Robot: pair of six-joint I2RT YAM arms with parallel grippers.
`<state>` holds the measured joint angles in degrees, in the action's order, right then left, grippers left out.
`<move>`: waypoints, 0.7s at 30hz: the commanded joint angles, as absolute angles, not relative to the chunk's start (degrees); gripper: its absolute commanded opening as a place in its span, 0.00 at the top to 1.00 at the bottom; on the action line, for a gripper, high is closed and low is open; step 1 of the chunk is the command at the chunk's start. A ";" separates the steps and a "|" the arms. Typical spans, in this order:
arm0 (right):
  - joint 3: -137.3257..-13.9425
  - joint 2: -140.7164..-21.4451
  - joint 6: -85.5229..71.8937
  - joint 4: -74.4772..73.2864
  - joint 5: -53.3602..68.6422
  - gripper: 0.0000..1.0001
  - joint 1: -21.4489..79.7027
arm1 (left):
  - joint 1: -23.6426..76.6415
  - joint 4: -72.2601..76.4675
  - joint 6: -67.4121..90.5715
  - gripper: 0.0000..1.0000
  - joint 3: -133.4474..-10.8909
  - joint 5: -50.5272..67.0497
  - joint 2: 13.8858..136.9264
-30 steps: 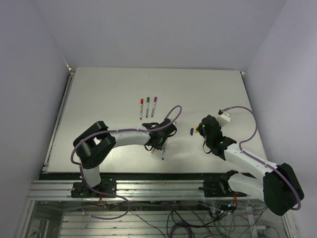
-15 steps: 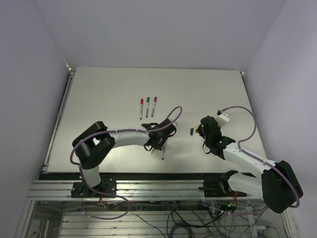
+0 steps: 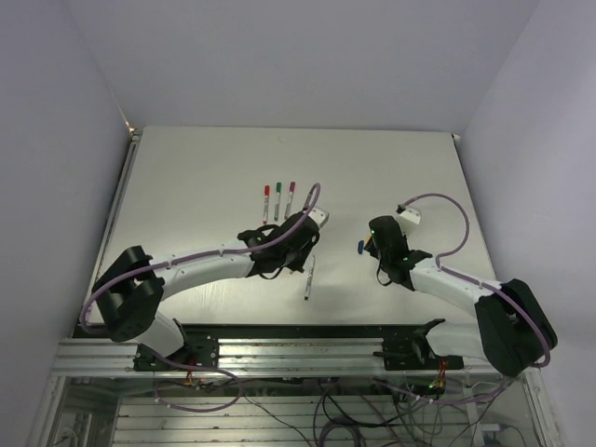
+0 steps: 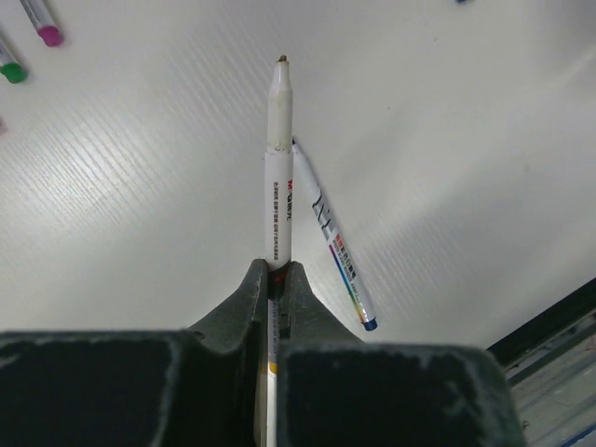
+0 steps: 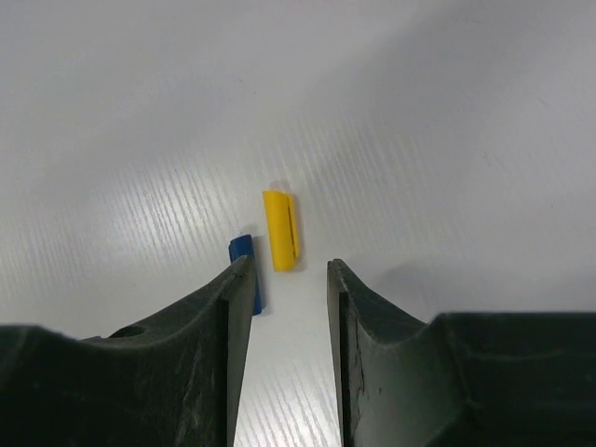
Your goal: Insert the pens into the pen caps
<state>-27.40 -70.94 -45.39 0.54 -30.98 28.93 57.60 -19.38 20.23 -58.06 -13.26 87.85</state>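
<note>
Pens lie in three places. Three capped pens [image 3: 277, 199] sit side by side at the middle of the surface [image 3: 186, 177]. A loose pen [image 3: 308, 277] lies toward the near edge. One held pen [image 4: 279, 177] is clamped in the left hand [image 4: 277, 270].

From above, the held pen is hidden by the left hand and its cable. The wrist view shows it pointing straight out past the fingertips, its bare tip uncovered and its rear end lost between the fingers. The tip's colour is too dark to call. In that view the magenta and green caps of the row are cut off at the top left corner.

The left arm stretches low from the near left corner toward the middle. The right arm bends in from the near right corner. The right hand [image 5: 284, 275] is open and empty, its fingers just above the surface. A yellow cap [image 5: 281, 230] lies just beyond the gap between them. A blue cap [image 5: 242, 251] beside it is half hidden behind one finger [image 5: 231, 317]. The two caps lie nearly touching.
</note>
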 commanded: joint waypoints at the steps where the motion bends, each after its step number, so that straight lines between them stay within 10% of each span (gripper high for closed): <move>1: -31.39 -75.25 -42.90 0.46 -31.40 0.63 28.57 | 56.69 -15.71 22.31 0.93 -55.25 -12.72 84.71; 21: -38.74 -88.48 -40.52 -1.71 -31.24 0.64 26.00 | 53.25 -12.28 23.37 0.93 -50.50 -8.61 80.46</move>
<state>-37.34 -87.50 -41.15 -1.10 -30.46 26.98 53.71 -14.50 22.92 -51.35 -10.76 81.45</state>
